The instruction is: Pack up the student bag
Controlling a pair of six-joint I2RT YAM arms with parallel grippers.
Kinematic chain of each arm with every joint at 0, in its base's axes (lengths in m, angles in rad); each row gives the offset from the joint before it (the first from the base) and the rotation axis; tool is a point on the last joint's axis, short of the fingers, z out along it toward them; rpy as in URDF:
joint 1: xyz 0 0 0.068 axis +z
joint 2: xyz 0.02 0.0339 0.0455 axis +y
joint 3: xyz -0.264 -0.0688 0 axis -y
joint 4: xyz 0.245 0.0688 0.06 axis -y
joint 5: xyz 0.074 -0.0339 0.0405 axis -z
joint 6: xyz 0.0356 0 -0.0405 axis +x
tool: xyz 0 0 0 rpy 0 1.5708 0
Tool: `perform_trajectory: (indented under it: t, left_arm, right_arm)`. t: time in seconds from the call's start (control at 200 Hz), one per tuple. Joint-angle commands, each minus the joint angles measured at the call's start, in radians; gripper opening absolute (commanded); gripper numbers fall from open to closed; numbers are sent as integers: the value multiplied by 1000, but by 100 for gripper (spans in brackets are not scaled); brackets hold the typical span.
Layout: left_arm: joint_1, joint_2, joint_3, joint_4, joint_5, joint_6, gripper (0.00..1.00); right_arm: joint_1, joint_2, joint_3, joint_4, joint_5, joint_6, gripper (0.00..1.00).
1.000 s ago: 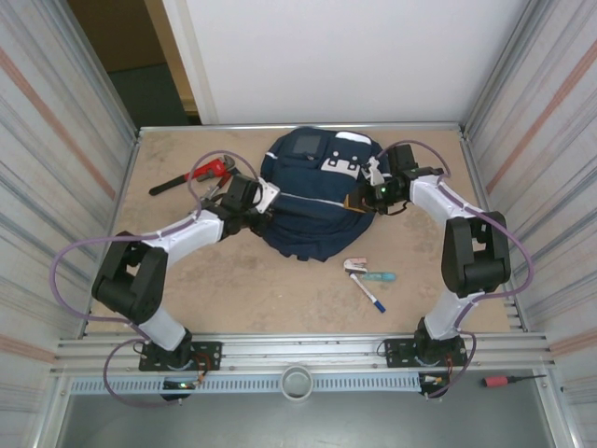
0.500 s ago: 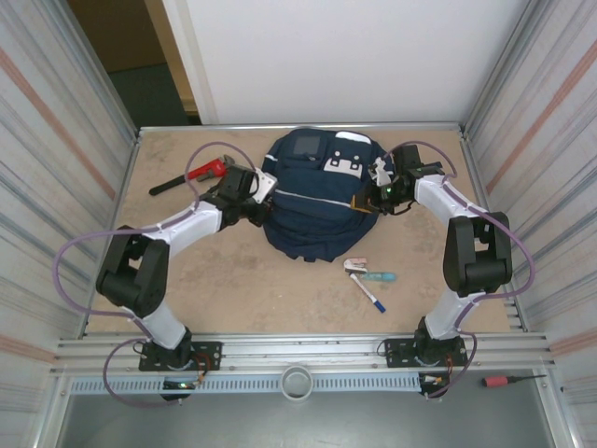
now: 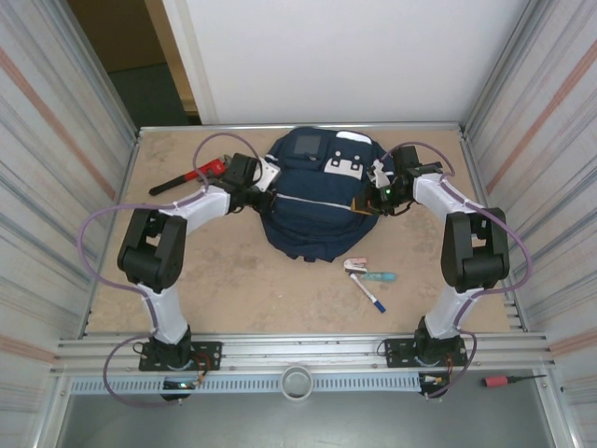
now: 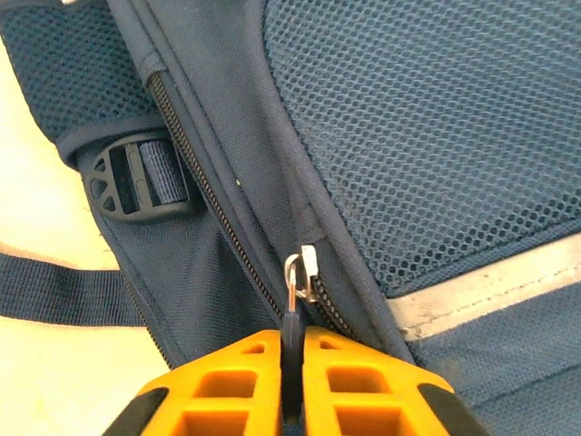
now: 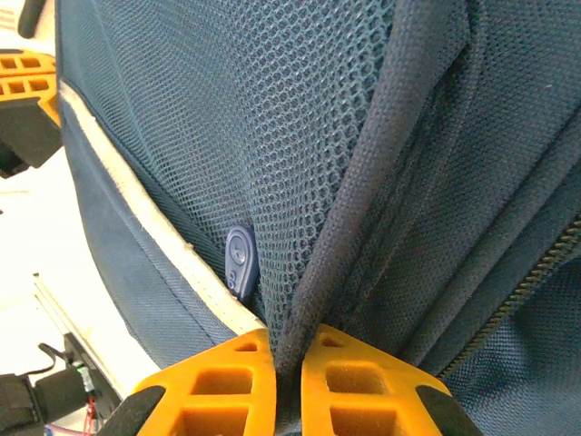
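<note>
The student bag (image 3: pixel 317 201), a navy backpack with white patches and a pale stripe, lies at the back middle of the table. My left gripper (image 3: pixel 265 181) is at its left side. In the left wrist view its orange fingers (image 4: pixel 227 381) are shut on the dark zipper pull (image 4: pixel 292 320), which hangs from the metal slider (image 4: pixel 302 272) beside the mesh panel (image 4: pixel 427 136). My right gripper (image 3: pixel 375 192) is at the bag's right side. In the right wrist view it (image 5: pixel 289 356) is shut on a ridge of bag seam (image 5: pixel 363 209) beside the mesh.
A red pipe wrench (image 3: pixel 191 175) lies left of the bag, behind my left arm. A pen (image 3: pixel 369 292), a teal marker (image 3: pixel 378 276) and a small pink-white item (image 3: pixel 354 265) lie in front of the bag. Metal walls stand on both sides.
My left gripper has moved toward the back along the bag's left side, taking the zipper pull with it. The bag's near edge has stayed where it was. The right gripper has barely moved.
</note>
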Motion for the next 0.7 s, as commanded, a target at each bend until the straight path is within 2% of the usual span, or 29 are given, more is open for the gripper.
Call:
perform_trajectory:
  t: [0.0,0.105,0.185,0.245,0.331,0.401,0.466,0.691]
  left_arm:
    - [14,-1,28,31,0,1,23]
    - [15,-91,-55,50,-18,1,40]
    - [11,-197,-155,120,3,53,47]
    - [-9,-276,-227,185,55,145,52]
    - [-74,-331,-296,254,103,370,59]
    - [-137,-324,-316,282,80,534,66]
    - [-175,-296,-298,284,75,626,70]
    - [-234,-162,-144,207,53,746,72]
  right_arm:
    - [-10,18,34,-48,27,-23,0]
    - [-6,11,43,-29,-6,5,0]
    - [-3,-1,58,-23,-41,16,0]
    - [-4,-10,69,-24,-50,20,0]
    - [-7,-13,83,-26,-68,26,0]
    - [-5,-9,92,-27,-90,31,0]
    - [2,-5,98,-26,-100,35,0]
    - [18,8,112,-41,-85,30,0]
